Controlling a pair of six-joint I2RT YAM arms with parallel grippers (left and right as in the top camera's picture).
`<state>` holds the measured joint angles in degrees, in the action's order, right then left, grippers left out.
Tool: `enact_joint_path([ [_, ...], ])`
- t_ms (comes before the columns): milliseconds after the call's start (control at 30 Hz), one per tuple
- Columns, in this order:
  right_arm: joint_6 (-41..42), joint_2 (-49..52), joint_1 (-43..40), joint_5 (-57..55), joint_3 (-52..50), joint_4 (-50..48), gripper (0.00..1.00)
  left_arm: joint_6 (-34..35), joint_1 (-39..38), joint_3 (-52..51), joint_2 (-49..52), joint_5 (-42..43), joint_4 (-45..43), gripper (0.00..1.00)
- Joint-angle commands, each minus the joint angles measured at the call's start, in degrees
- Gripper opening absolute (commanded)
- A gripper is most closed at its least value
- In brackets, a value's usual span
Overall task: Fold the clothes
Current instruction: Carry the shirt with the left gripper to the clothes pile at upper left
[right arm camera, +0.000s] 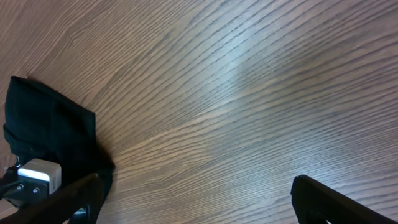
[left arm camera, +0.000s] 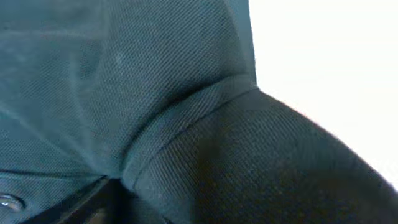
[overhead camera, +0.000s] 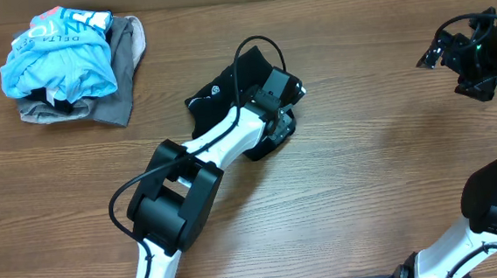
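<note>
Left gripper (overhead camera: 278, 119) buried in black garment (overhead camera: 206, 102), closure unclear; may pinch extra layers, wrecking fold. Right gripper (right arm camera: 196, 202) spread wide.

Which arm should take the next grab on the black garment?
Left, I'd say. The left gripper is down at the black garment, with fabric filling its wrist view. The right gripper hangs open over bare table, far off to the side.

A wood-grain table (overhead camera: 363, 148) carries a crumpled black garment (overhead camera: 219, 93). Well to its left, a grey-tan garment (overhead camera: 128, 51) lies under a light blue shirt (overhead camera: 59, 60).
</note>
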<state>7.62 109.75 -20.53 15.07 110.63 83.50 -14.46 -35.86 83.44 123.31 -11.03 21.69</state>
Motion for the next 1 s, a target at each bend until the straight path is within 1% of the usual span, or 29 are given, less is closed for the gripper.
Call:
enact_joint_path([
  [0,-0.37,-1.40,0.22,0.48,1.07,-0.28,1.00,0.33,1.44,-5.81,6.03,-1.57,0.09,0.67],
  [67,-0.37,-1.40,0.22,0.48,1.07,-0.24,1.00,0.33,1.46,-5.84,6.05,-1.60,-0.07,0.56],
  [133,-0.37,-1.40,0.22,0.48,0.96,-0.24,1.00,0.33,1.44,-5.84,6.05,-1.60,-0.42,0.40],
  [167,-0.39,-1.40,0.22,0.48,0.94,-0.22,1.00,0.33,1.44,-5.84,6.05,-1.60,-0.63,0.30],
  [200,-0.39,-1.40,0.22,0.48,0.83,-0.20,1.00,0.33,1.44,-5.84,6.05,-1.60,-0.79,0.17],
  [233,-0.39,-1.40,0.22,0.48,0.72,-0.17,1.00,0.33,1.44,-5.81,6.03,-1.60,-0.92,0.07],
  [267,-0.39,-1.40,0.22,0.48,0.70,-0.04,1.00,0.33,1.44,-5.81,6.05,-1.60,-0.98,0.04],
  [467,-0.42,-1.38,0.22,0.46,0.70,0.00,1.00,0.35,1.44,-5.16,6.01,-3.41,0.17,0.04],
  [533,-0.46,-1.38,0.22,0.44,0.70,0.24,1.00,0.74,1.44,-2.40,5.99,-5.31,4.35,0.04],
  [667,-0.63,-1.38,0.22,0.44,0.70,0.20,1.00,4.26,1.88,4.61,5.99,-8.72,13.11,0.04],
  [900,-0.66,-1.38,0.22,-0.44,0.70,0.24,1.00,4.42,3.80,19.67,5.92,-8.92,27.02,0.04],
  [967,-0.66,-1.38,0.22,-0.44,0.70,0.22,1.00,4.42,4.83,26.01,5.90,-8.92,32.13,0.04],
])
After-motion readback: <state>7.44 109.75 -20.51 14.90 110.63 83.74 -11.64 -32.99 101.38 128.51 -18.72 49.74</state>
